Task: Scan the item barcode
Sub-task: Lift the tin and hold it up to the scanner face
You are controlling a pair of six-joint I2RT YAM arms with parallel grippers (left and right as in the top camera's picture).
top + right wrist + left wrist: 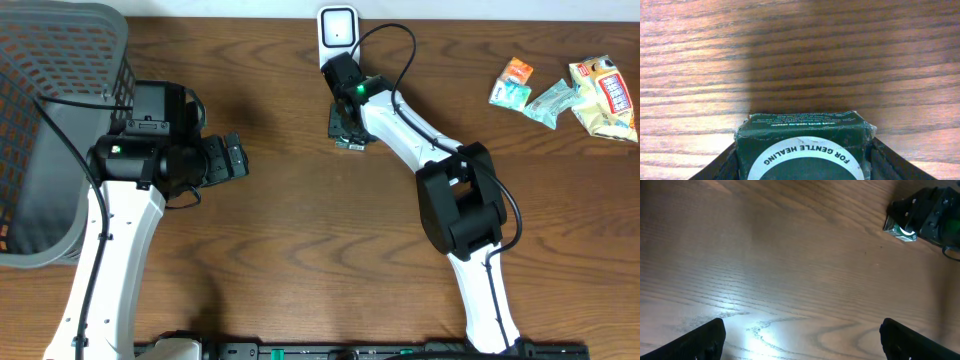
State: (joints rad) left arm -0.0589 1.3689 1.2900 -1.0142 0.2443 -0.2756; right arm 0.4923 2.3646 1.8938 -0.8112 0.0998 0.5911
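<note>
Wood table [790, 255], left fingers [700, 340] spread wide, right gripper [907, 220] on green packet [902, 230]

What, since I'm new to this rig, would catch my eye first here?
The right hand grips a dark green box labelled "FOR GENTLE HEALING", near the white scanner at the top centre of the overhead view. A grey mesh basket fills the top left corner, and bright snack packets lie at top right.
</note>
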